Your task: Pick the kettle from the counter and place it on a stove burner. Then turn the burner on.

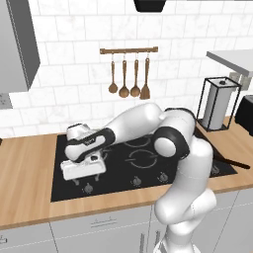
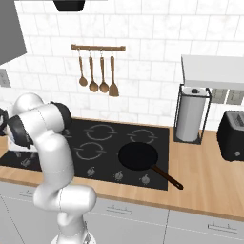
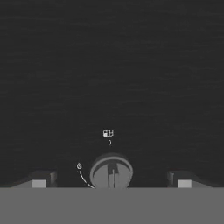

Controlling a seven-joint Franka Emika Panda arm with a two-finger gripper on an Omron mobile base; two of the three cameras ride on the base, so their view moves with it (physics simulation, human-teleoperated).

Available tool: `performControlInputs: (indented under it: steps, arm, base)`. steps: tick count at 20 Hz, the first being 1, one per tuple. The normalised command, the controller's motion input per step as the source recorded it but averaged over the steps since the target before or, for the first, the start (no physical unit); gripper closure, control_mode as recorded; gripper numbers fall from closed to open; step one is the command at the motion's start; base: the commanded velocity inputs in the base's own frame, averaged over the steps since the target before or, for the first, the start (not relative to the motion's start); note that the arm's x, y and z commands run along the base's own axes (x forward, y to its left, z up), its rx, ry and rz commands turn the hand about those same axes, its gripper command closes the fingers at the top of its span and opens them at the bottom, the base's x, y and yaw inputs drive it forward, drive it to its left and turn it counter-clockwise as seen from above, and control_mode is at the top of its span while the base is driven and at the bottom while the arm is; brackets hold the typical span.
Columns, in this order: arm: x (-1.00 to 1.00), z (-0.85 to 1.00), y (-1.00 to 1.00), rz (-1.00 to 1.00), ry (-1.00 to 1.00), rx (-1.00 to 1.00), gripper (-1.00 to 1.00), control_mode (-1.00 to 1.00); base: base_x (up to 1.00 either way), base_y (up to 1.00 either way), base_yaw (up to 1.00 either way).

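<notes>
My gripper [image 1: 88, 179] hangs low over the front left part of the black cooktop [image 1: 118, 185], fingers pointing down and open. In the hand view, a round grey control knob [image 3: 111, 171] sits on the black glass midway between my two fingertips [image 3: 43, 180], with nothing held in my gripper [image 3: 111, 181]. The large broken-ring stove burner [image 1: 141, 159] [image 2: 90, 151] lies bare, to the right of the hand. The wooden counter [image 1: 24, 173] [image 2: 209, 181] runs along both sides of the cooktop. The kettle is hidden.
A black frying pan [image 2: 138, 156] sits on the cooktop's front right ring, handle out to the right. A paper towel holder [image 2: 190, 114] and a dark toaster [image 2: 232, 136] stand at the right. Wooden utensils [image 1: 129, 79] hang on the wall. More knobs [image 1: 136, 181] line the cooktop's front.
</notes>
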Motion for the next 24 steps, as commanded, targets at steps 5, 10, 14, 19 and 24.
performControlInputs:
  steps: [5,10,14,19,24]
  arm:
    - [-0.41,-0.01,0.0,-0.05,-0.06,0.0,-1.0,-1.0]
    - [-0.03,-0.09,-0.06,-0.06,0.0,0.0,-1.0,-1.0]
    - [0.0,-0.02,-0.23,-0.09,-0.02,0.0,-1.0,-1.0]
    - [0.0,0.0,-0.09,-0.05,0.0,0.01,-1.0,-1.0]
    - [0.09,-0.07,0.14,0.0,0.0,0.0,-1.0,-1.0]
  base:
    - [0.0,0.0,0.0]
    - [0.0,0.0,0.0]
    - [0.0,0.0,0.0]
    - [0.0,0.0,0.0]
    - [0.0,0.0,0.0]
